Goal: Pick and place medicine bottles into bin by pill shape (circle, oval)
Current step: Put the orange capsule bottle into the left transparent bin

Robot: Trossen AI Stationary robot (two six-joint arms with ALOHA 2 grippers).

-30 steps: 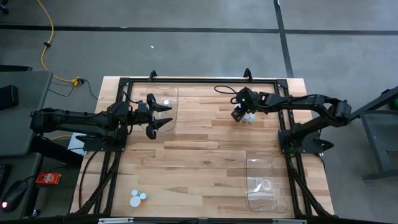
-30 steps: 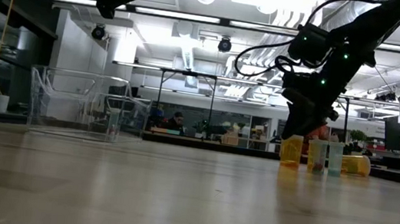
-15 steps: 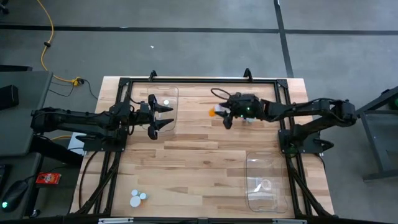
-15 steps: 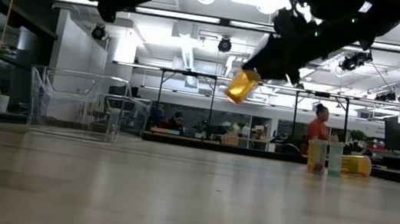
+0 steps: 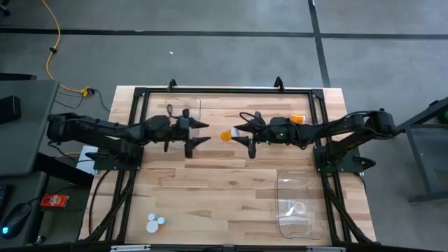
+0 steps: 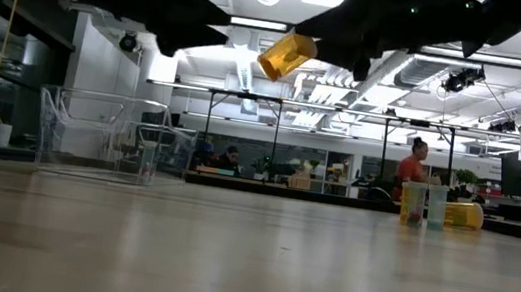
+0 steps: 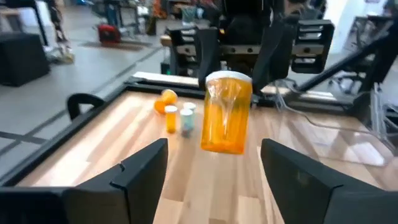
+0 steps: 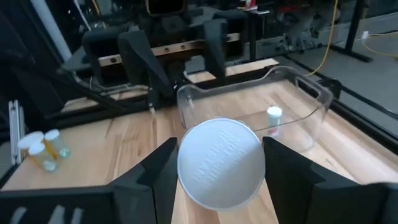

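My right gripper [image 5: 236,135] is shut on an amber medicine bottle [image 5: 226,136] with a white cap, held high over the table's middle; it also shows in the low view [image 6: 286,56]. My left gripper [image 5: 207,133] is open and faces it from the left. In the left wrist view its fingers stand on either side of the bottle [image 7: 227,112] without touching it. Other bottles stand and lie at the far right [image 6: 436,207] and near left [image 5: 152,224]. My right gripper pinches the bottle at its white cap end [image 8: 183,163] between its two fingers. The fingers come level from the table's right side and lie along the bottle. The bottle sticks out past the fingertips toward the table's left, lifted clear, its base end a little lower.
A clear bin [image 5: 171,101] stands at the far left under my left arm, with one small bottle [image 8: 273,118] inside. A second clear bin [image 5: 301,206] stands at the near right. An amber bottle [image 5: 298,119] lies at the far right beside two pale ones.
My right gripper has lifted the amber bottle from the group at the far right and carried it up and toward the table's left, tipping it from upright to nearly level. My left gripper has moved toward the table's right, up to the bottle.
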